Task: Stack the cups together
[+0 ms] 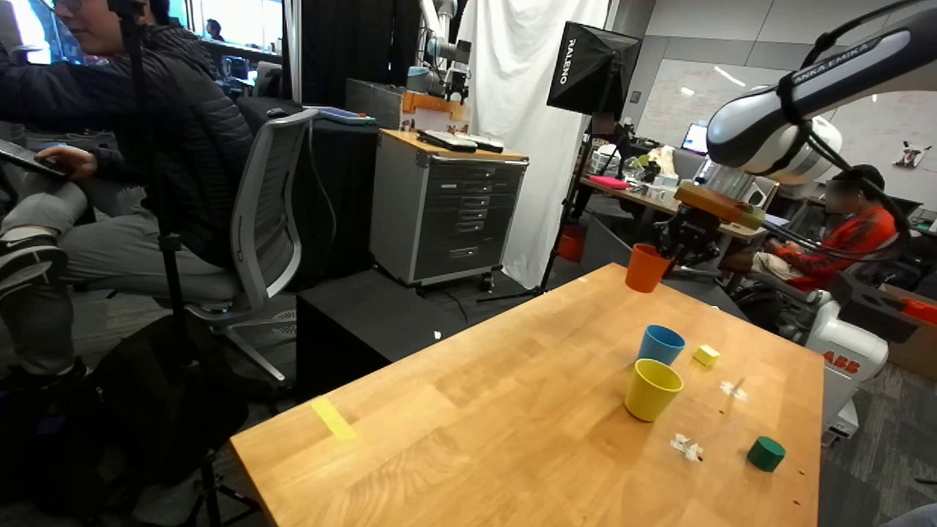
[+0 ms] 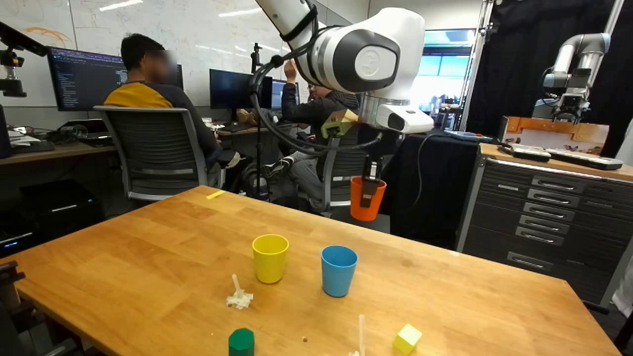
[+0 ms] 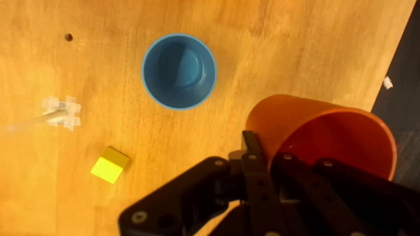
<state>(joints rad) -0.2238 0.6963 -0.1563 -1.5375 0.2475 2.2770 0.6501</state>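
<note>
Apparently it's your carry step: the closed end effector (image 3: 267, 149) pinches the orange cup (image 1: 646, 269) aloft; blue cup (image 2: 339, 273) and yellow cup (image 2: 270, 260) stand on the worktop (image 2: 163, 252). Next, align above one and lower.

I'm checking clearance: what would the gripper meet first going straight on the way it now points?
The gripper points down, so probably the tabletop, touched first by the orange cup it holds; depth and closeness to the table edge are unclear.
</note>
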